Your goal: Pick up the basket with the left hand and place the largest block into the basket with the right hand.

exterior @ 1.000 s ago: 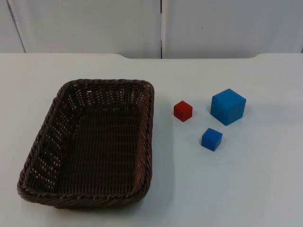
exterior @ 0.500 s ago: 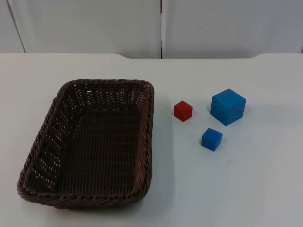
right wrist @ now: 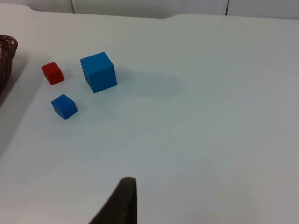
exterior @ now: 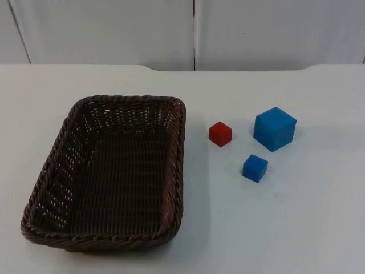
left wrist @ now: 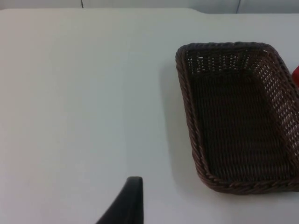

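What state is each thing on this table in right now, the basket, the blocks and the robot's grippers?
Basket: flat on the table, upright, empty, not held.
Big blue block: on the table, right of the basket, untouched.
Small blue block: on the table, apart from the others.
Red block: on the table, between the basket and the big blue block.
Left gripper: away from the basket, holding nothing.
Right gripper: away from the blocks, holding nothing.

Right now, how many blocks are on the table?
3, all right of the basket: the large blue block farthest right, the red block nearest the basket, the small blue block in front of them. None looks hidden.
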`<state>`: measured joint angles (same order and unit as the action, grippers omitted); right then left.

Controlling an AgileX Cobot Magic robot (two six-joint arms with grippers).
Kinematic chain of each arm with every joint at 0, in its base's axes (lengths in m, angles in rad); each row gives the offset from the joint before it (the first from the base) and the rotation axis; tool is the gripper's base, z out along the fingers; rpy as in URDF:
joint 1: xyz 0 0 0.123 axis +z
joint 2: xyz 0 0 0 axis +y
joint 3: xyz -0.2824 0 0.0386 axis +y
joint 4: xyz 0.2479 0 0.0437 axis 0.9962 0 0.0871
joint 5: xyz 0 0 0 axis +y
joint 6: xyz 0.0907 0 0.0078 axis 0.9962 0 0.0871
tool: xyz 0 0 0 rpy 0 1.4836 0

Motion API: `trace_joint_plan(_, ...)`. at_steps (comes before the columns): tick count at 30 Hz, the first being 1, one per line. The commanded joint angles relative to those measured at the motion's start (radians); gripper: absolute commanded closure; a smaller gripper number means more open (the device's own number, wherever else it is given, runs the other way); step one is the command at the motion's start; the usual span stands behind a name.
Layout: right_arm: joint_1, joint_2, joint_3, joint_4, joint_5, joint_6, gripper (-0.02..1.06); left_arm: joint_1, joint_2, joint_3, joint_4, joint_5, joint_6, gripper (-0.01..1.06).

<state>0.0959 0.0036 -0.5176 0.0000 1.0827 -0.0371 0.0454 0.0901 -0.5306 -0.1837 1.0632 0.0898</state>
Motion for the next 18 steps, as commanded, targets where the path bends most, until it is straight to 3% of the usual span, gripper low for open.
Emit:
trace_joint_plan(1, -0.005, -0.004, 0.003, 0.000, -0.005, 0.001, -0.01, 0.003, 0.007, -0.005, -0.014, -0.010, -0.009, 0.00)
trace_joint_plan(18, -0.005, -0.004, 0.003, 0.000, -0.005, 0.001, -0.01, 0.003, 0.045, -0.005, -0.055, -0.028, -0.009, 0.00)
